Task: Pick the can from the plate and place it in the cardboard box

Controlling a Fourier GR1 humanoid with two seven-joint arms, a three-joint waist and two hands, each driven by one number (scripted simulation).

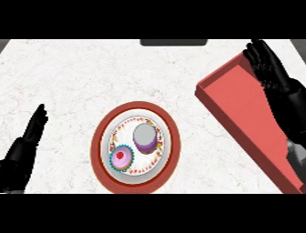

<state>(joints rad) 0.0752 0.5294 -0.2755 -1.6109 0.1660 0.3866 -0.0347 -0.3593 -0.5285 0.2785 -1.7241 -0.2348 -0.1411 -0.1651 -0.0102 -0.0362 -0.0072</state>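
A purple can [145,138] with a grey top stands on a red-rimmed plate [103,150] near the counter's front middle. Beside it on the plate sits a pink and teal cupcake [120,158]. A red box [240,100] lies at the right, angled across the counter. My right hand [267,63] is above the box's far end, fingers straight, holding nothing. Well left of the plate, my left hand [29,132] rests edge-on with fingers straight and pointing up.
The white marble counter [68,77] spreads wide to the left and behind the plate. A dark grey object [173,43] sits at the far edge. The counter's left edge runs diagonally at the upper left.
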